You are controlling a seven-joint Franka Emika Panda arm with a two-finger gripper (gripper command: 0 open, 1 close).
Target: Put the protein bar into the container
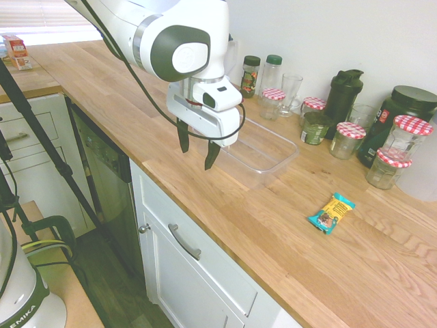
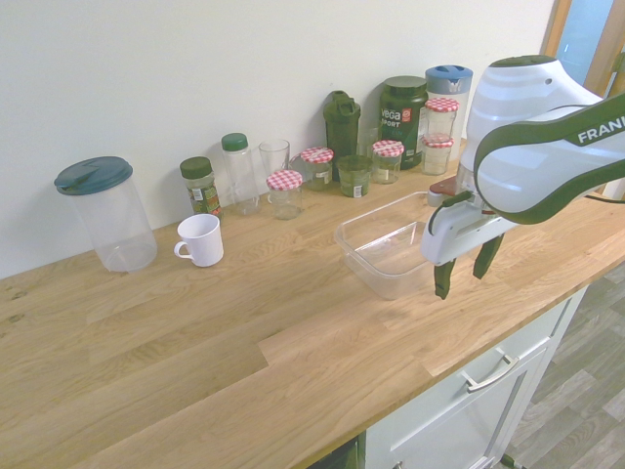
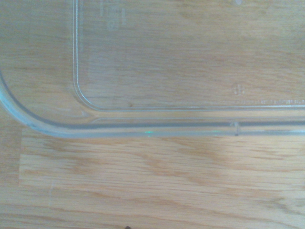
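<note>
The protein bar (image 1: 331,212), teal at the ends and yellow in the middle, lies flat on the wooden counter to the right of the container. The clear rectangular container (image 1: 268,152) sits mid-counter with nothing in it; it also shows as the clear tub (image 2: 388,256) in the second exterior view. My gripper (image 1: 198,146) hangs open above the counter by the container's front edge, nothing between its fingers, and appears again as the gripper (image 2: 463,271). The wrist view looks straight down on the container's rim and a rounded corner (image 3: 52,129). The bar is hidden behind the arm in the second exterior view.
Along the wall stand jars with red-checked lids (image 1: 349,139), a dark shaker bottle (image 1: 343,94), a black tub (image 1: 403,113), glasses and spice bottles (image 1: 250,75). A white mug (image 2: 201,239) and a lidded clear pitcher (image 2: 107,212) stand further left. The counter's front edge (image 1: 205,225) drops to drawers.
</note>
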